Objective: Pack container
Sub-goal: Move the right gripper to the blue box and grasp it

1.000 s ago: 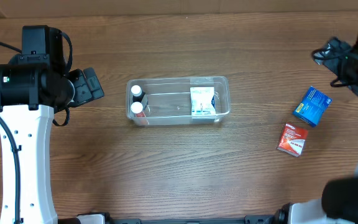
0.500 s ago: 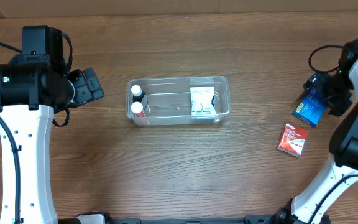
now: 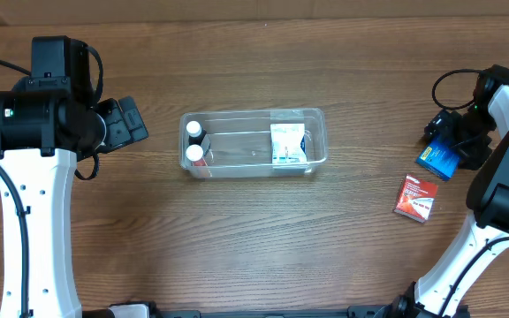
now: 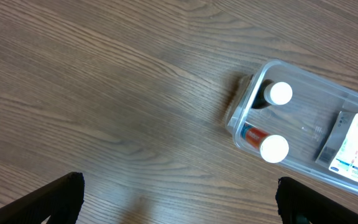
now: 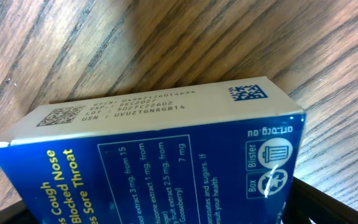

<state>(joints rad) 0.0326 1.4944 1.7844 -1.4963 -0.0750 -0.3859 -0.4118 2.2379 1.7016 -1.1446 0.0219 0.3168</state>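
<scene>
Right now my right gripper [image 3: 453, 139] sits over the blue box [image 3: 436, 162], though from this close I cannot tell whether it is pinching it, and the container [image 3: 254, 113] lies well off to its left, long axis running left to right.

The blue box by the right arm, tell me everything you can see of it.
The blue box is a cardboard medicine carton with white and yellow print: cough, blocked nose, sore throat; its white side carries codes. It lies on the wooden table near a red box, under the right gripper; whether it is gripped is unclear.
</scene>
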